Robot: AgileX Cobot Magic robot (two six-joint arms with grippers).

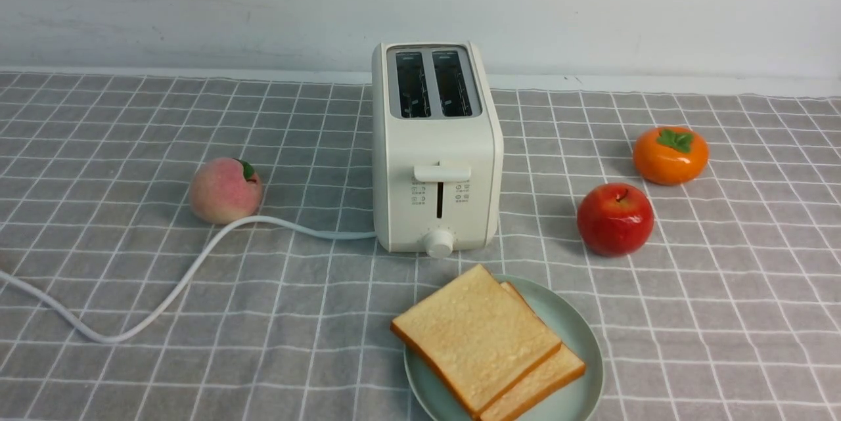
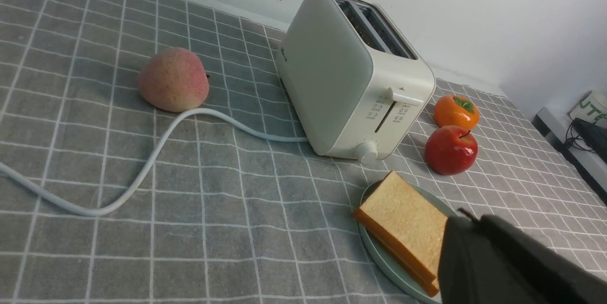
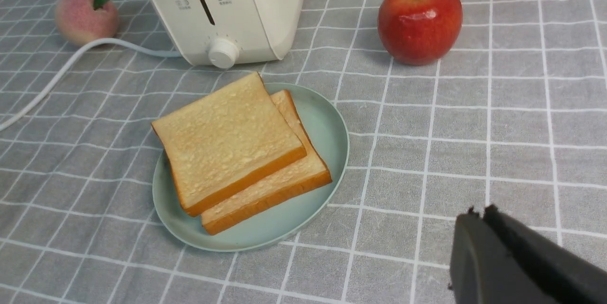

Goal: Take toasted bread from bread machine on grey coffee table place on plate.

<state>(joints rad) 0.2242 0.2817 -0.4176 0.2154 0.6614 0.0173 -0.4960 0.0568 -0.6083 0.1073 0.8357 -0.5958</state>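
1. Toasted bread [image 1: 474, 335]: both slices stacked on plate [image 1: 578, 342], counter [image 1: 131, 368] in front of bread machine [image 1: 436, 145]; slots empty.
2. Looks light, stiff, crumbly; pinch crust edges.
3. Left hand [image 2: 479, 247], right hand [image 3: 493, 247]: pads together, holding nothing.

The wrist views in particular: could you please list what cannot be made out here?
- Left tool: left wrist view, cut off by the edge; open or shut unclear.
- Right tool: right wrist view, likewise.
- Lower toast slice: mostly hidden under the upper slice.
- Toaster icons: too small to read.
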